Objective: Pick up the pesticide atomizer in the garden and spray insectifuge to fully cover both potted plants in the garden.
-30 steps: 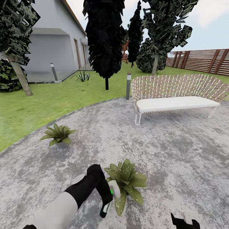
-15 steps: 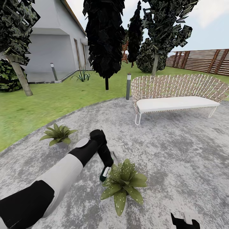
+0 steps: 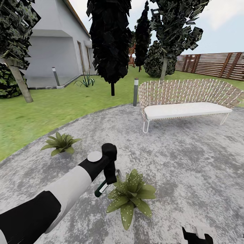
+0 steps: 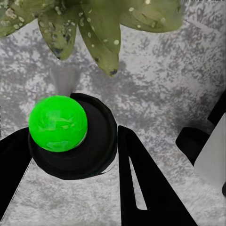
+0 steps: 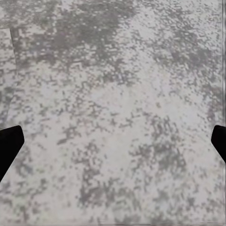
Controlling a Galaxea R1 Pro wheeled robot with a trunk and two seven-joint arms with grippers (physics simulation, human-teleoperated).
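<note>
My left gripper (image 3: 110, 177) is shut on the pesticide atomizer (image 3: 101, 188), a slim dark-green bottle tilted down and left, with its whitish head (image 3: 118, 174) toward the nearer potted plant (image 3: 130, 198). That plant's broad leaves carry white specks of insectifuge (image 3: 136, 177). In the left wrist view the black fingers (image 4: 141, 188) clamp the atomizer (image 4: 70, 141), which shows a bright green cap, just short of speckled leaves (image 4: 96, 33). The second potted plant (image 3: 61, 144) stands further left near the lawn. My right gripper (image 3: 196, 236) hangs low and open over bare paving (image 5: 113, 117).
A wicker bench (image 3: 186, 100) with a white cushion stands at the back right, with a bollard light (image 3: 135, 91) beside it. Lawn (image 3: 44, 112), dark trees (image 3: 110, 40), a house (image 3: 57, 51) and a wooden fence (image 3: 217, 64) ring the grey mottled paving (image 3: 176, 159).
My left arm has carried the atomizer from the plant's near side up to its far left side, and the bottle now tilts more to the left. The camera has shifted slightly.
</note>
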